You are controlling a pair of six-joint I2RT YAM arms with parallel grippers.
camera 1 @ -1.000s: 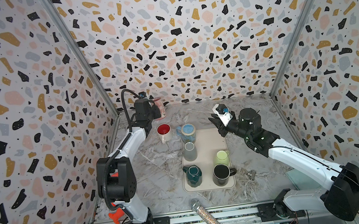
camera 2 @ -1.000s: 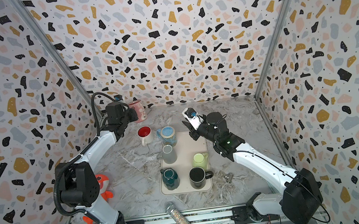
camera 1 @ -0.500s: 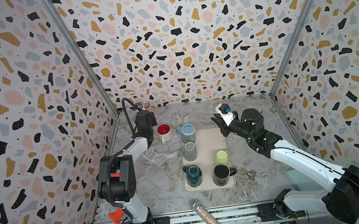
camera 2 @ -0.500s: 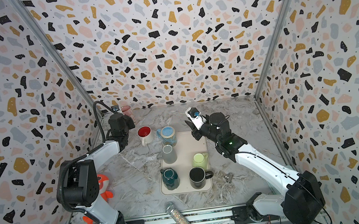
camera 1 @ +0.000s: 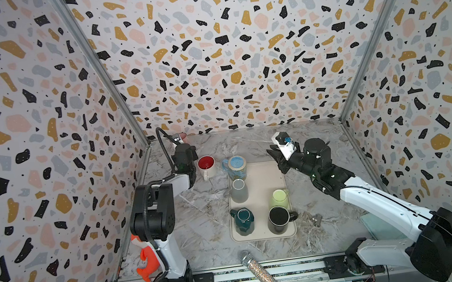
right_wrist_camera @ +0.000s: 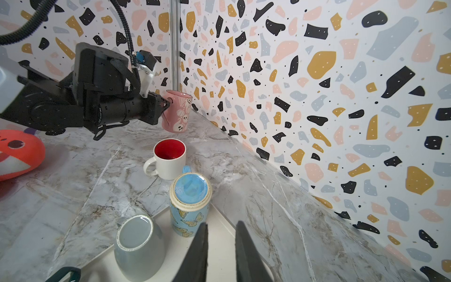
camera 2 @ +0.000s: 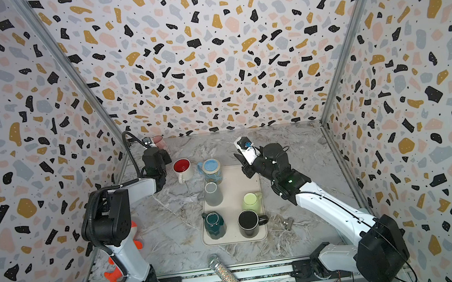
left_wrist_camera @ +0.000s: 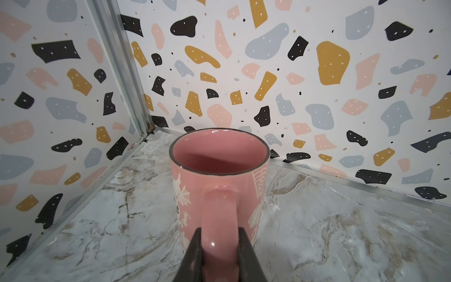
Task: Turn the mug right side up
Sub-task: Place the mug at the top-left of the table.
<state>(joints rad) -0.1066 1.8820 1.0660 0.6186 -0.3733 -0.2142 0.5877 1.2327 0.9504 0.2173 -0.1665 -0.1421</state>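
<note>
Left wrist view: pink mug (left_wrist_camera: 219,158) upright, empty, lower centre; left pincer (left_wrist_camera: 219,238) clamps its handle; right pincer (right_wrist_camera: 221,230) narrow, empty.

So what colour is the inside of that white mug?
The white mug is red inside; it shows best in the right wrist view.
</note>
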